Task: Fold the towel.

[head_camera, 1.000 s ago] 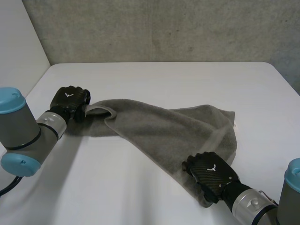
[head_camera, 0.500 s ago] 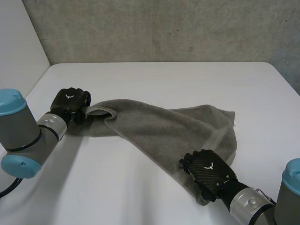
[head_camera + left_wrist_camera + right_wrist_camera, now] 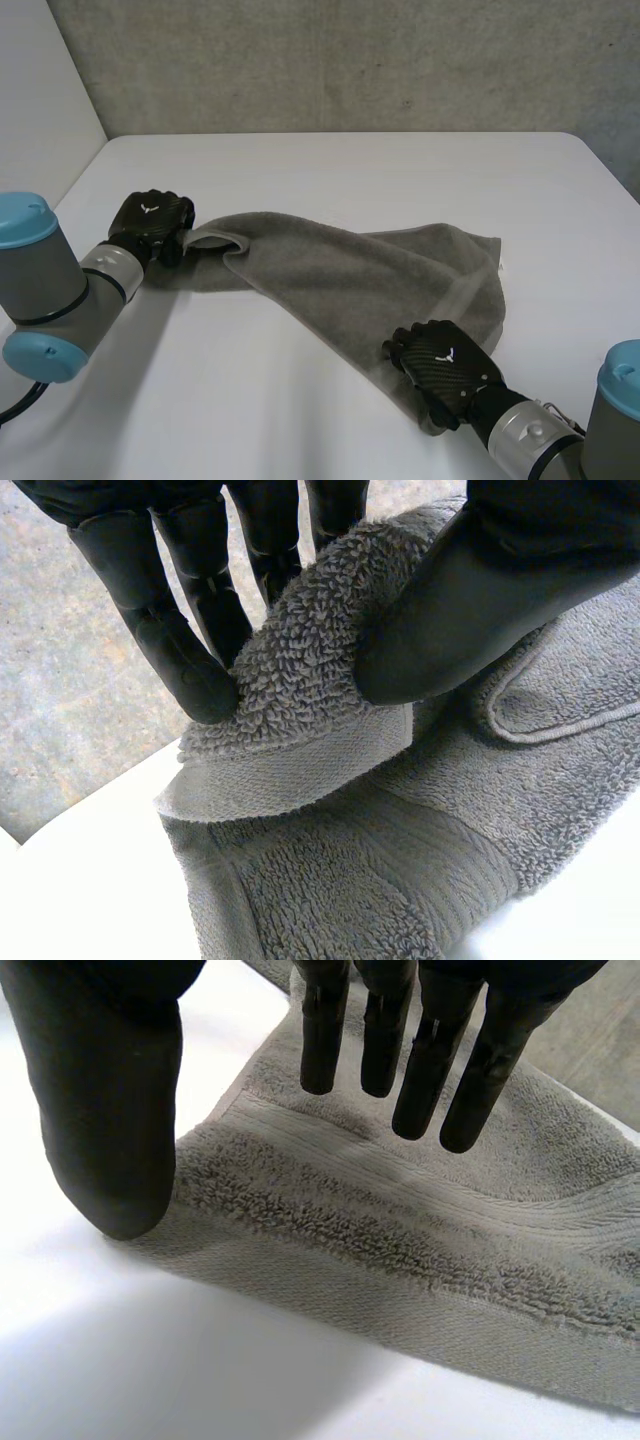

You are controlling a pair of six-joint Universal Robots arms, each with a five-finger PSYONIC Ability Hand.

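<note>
Right hand [image 3: 445, 368] is nearest, over the towel's [image 3: 340, 270] near corner. Its fingers [image 3: 420, 1070] are straight and released, hovering above the hemmed band. Its thumb [image 3: 100, 1110] has the tip down right at the hem edge by the corner (nothing pinched).

The towel is grey and lies as a diagonal strip on the tabletop [image 3: 330, 170], from that near right corner up to the left hand. It's loosely bunched. One long edge is rolled over into a lip near the left hand, and the far right corner lies flat with its hem showing.

Left hand [image 3: 150, 222] is at the towel's left end, grasping a raised fold of the end hem between fingers and thumb. The cloth below the fold rests on the tabletop.

Open room: bare tabletop in front of the towel between the arms, a wide bare stretch beyond it to the far edge, and more to the right of the far corner.

A rough concrete wall [image 3: 350, 60] stands behind the far edge, with a plain white panel [image 3: 40, 80] at the left side.
</note>
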